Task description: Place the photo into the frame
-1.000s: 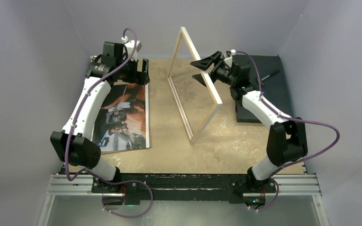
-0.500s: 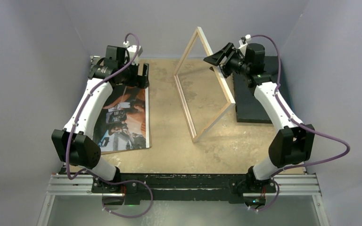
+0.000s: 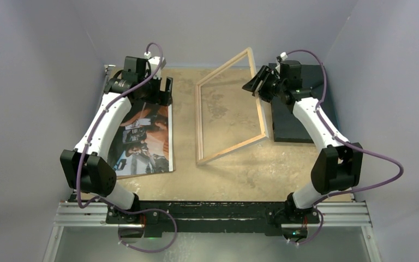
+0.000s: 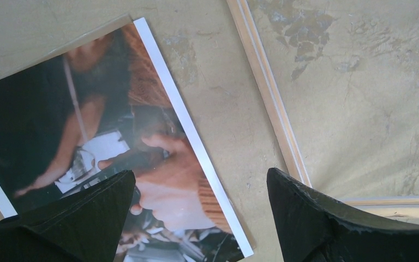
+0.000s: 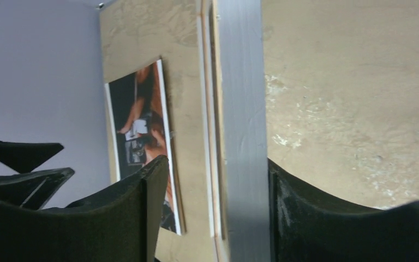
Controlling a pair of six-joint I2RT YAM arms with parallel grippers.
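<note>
The left white-and-black jointed arm [image 3: 102, 121] reaches forward along the left side. Its left black two-finger gripper [image 4: 200, 177] points down at the bench, fingers [image 4: 87, 213] spread wide. The right white-and-black jointed arm [image 3: 315, 121] stretches far, wrist raised. Its right black two-finger gripper [image 5: 216, 164] faces leftward, fingers parted.

Layout | my left gripper [image 4: 201, 173] above table [image 3: 251, 169]: photo [image 4: 87, 142] flat under left finger, low rail of frame [image 4: 275, 109] under right finger, strip of table between | frame tilted, one long rail on table, opposite rail up between fingers of my right gripper [image 5: 216, 161] | slab [image 3: 300, 123] behind those, on table.
</note>
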